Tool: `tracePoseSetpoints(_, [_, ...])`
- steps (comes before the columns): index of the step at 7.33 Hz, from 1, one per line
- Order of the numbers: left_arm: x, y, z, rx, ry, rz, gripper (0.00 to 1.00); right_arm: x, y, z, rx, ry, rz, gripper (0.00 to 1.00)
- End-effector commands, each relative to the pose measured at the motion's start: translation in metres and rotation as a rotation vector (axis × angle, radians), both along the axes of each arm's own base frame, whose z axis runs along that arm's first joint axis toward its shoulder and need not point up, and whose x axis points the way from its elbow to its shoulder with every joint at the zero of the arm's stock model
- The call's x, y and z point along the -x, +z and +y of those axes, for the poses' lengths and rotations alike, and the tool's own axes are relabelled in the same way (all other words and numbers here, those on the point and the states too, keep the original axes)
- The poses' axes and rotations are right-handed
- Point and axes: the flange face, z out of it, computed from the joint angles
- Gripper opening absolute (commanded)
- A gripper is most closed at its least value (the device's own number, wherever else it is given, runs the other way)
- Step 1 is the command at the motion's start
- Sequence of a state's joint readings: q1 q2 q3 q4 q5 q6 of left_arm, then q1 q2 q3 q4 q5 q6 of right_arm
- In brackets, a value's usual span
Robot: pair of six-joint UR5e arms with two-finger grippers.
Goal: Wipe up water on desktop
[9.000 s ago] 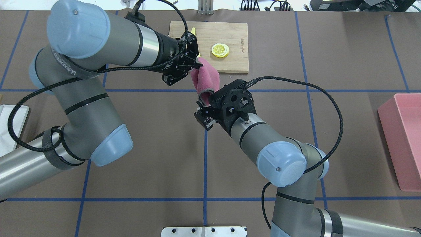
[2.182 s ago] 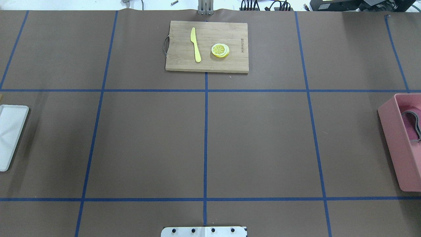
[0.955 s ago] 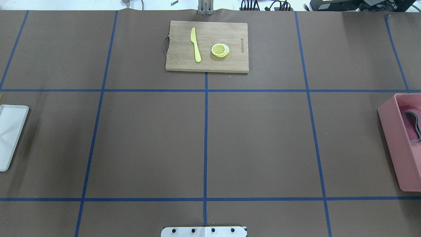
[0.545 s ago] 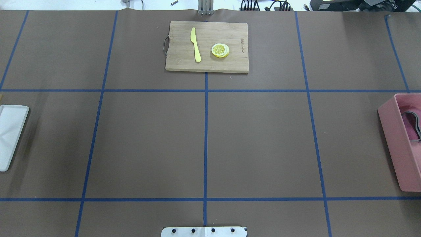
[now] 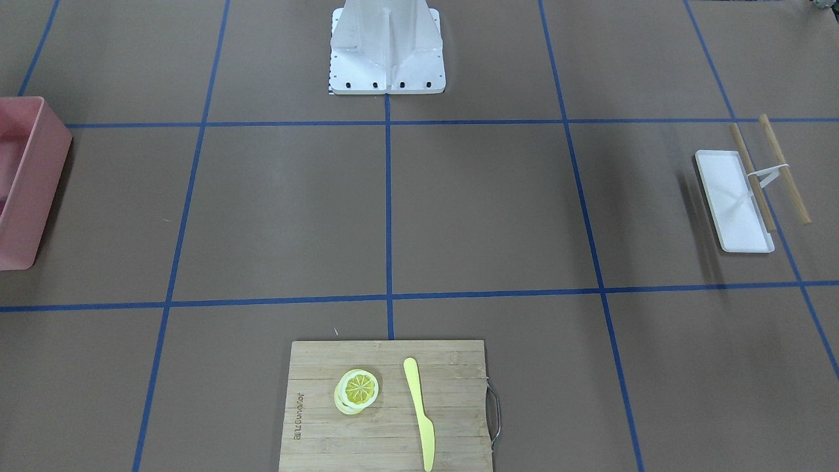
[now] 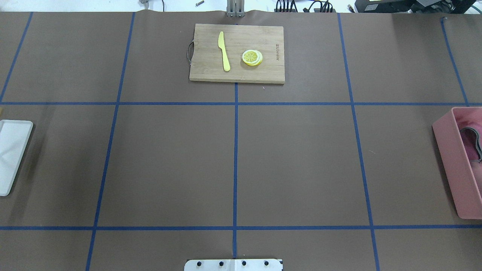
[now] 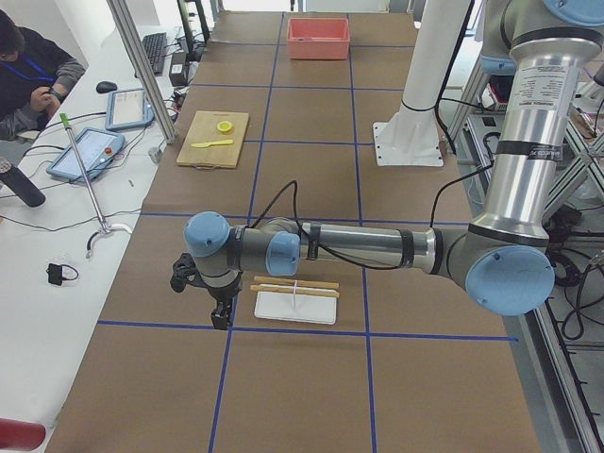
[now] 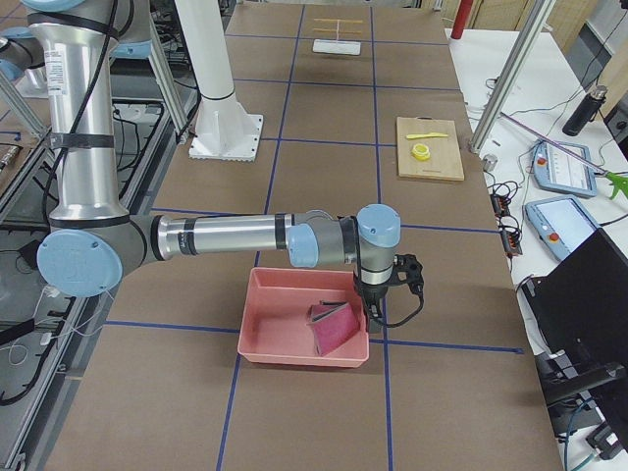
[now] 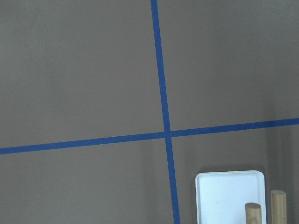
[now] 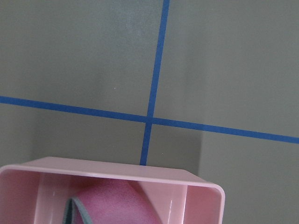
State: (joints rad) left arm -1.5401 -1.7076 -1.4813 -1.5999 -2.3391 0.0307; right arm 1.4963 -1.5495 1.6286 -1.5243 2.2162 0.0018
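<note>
The brown desktop [image 6: 169,162] with blue tape lines shows no water that I can make out. A pink cloth [image 8: 334,326] lies in the pink bin [image 8: 285,324] at the table's right end; it also shows in the overhead view [image 6: 472,145] and the right wrist view [image 10: 112,200]. My right gripper [image 8: 371,312] hangs at the bin's far rim, and I cannot tell whether it is open or shut. My left gripper [image 7: 219,311] points down beside the white tray [image 7: 294,307], and I cannot tell its state either. Neither wrist view shows fingers.
A bamboo cutting board [image 6: 237,75] at the far middle carries a yellow knife [image 6: 224,51] and lemon slices [image 6: 252,57]. The white tray [image 5: 731,196] with two wooden sticks [image 5: 783,167] lies at the left end. The pink bin [image 6: 450,158] is at the right end.
Nine seconds ago my left gripper held the pink cloth over the table's middle. Both arms have since left the overhead view and the cloth lies in the bin. My right gripper has moved in the last second.
</note>
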Motion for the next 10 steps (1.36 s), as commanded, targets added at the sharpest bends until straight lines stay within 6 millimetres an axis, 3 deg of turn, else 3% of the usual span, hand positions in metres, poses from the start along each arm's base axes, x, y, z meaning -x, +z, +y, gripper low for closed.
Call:
tracePoseSetpoints(1, [0.000,0.003,0.000,0.006,0.000,0.000,0.99,0.005,0.018,-0.004,0.045,-0.017,-0.064,1.00])
tracePoseSetpoints(2, [0.000,0.002,0.000,0.004,0.000,0.000,0.99,0.008,0.024,-0.013,0.072,-0.020,-0.152,1.00])
tracePoseSetpoints(4, [-0.001,0.002,0.000,0.003,0.002,0.000,0.99,-0.008,0.026,-0.009,0.069,0.015,-0.152,1.00])
tracePoseSetpoints(10, [0.000,0.012,0.001,0.012,0.003,0.000,0.99,-0.017,0.023,-0.008,0.052,0.028,-0.146,1.00])
